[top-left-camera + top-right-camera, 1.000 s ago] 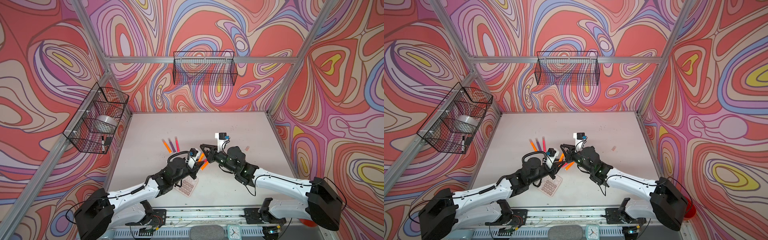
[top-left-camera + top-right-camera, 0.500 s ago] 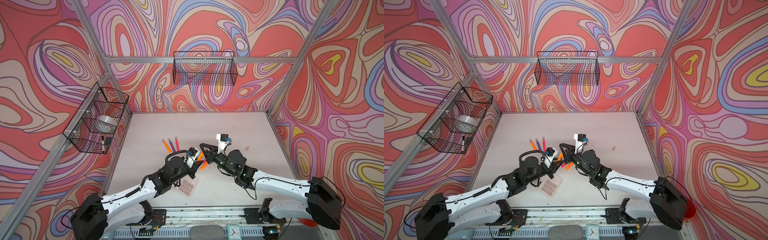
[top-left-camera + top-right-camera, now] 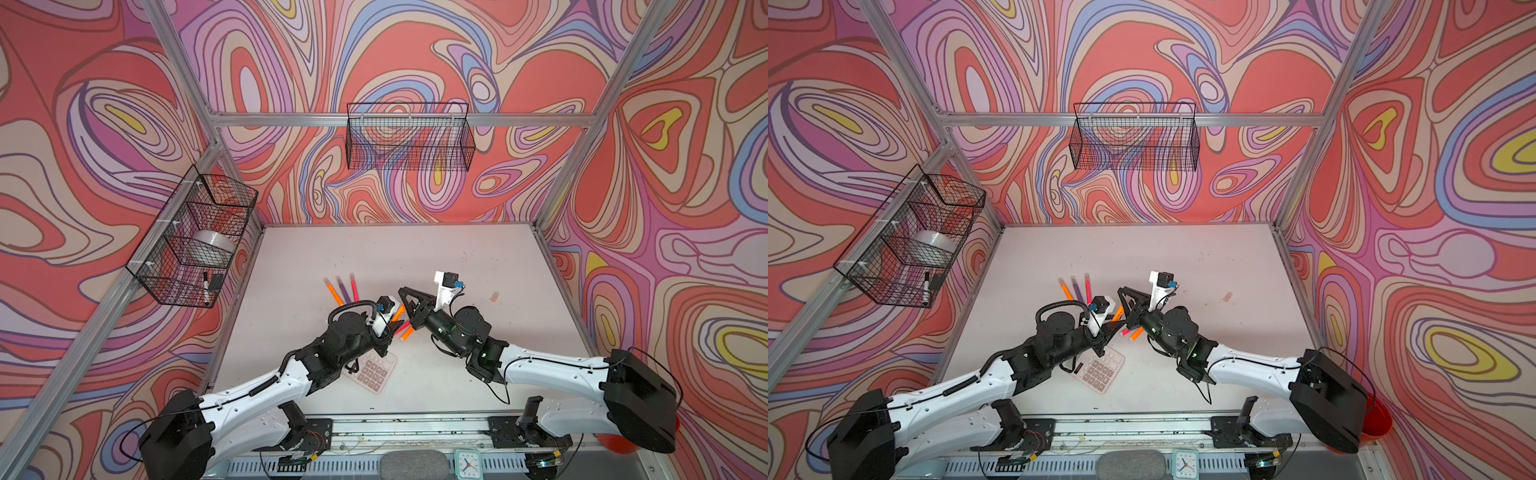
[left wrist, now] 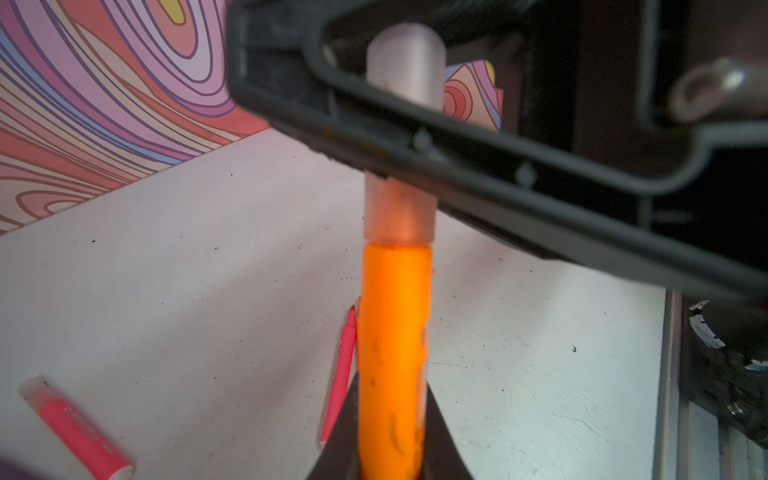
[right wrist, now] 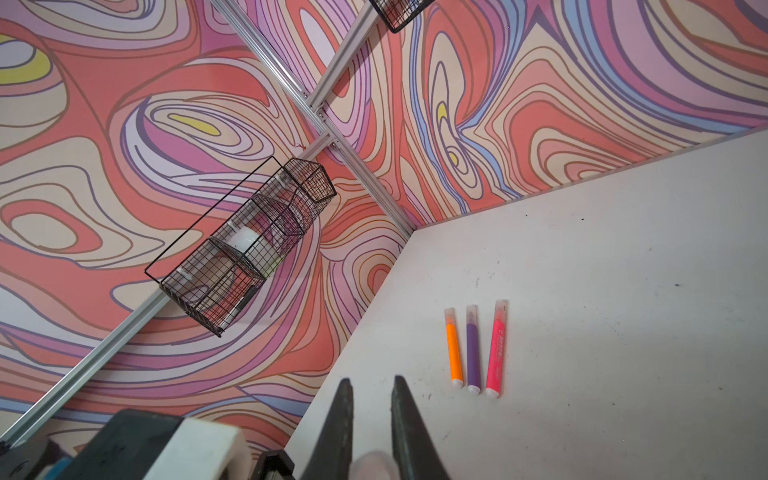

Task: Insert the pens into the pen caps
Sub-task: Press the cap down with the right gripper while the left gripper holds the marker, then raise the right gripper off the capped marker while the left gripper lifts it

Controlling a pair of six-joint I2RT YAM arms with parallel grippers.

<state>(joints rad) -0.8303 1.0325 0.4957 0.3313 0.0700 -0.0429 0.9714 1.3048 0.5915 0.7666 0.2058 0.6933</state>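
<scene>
Left gripper point(image 4: 390, 415) clamps the orange pen point(image 4: 392, 332), right gripper point(image 5: 372, 380) pinches the cap point(image 4: 399, 208); align both axes, press straight until seated.

The 2 arms angle inward, left pincer point(image 4: 390, 386) and right pincer point(image 5: 372, 384) both clamped, tips almost meeting.

Calculator point(image 3: 374, 372) on the table point(image 3: 415, 257) — tape roll point(image 3: 210, 245) in side basket point(image 3: 166, 282)
</scene>
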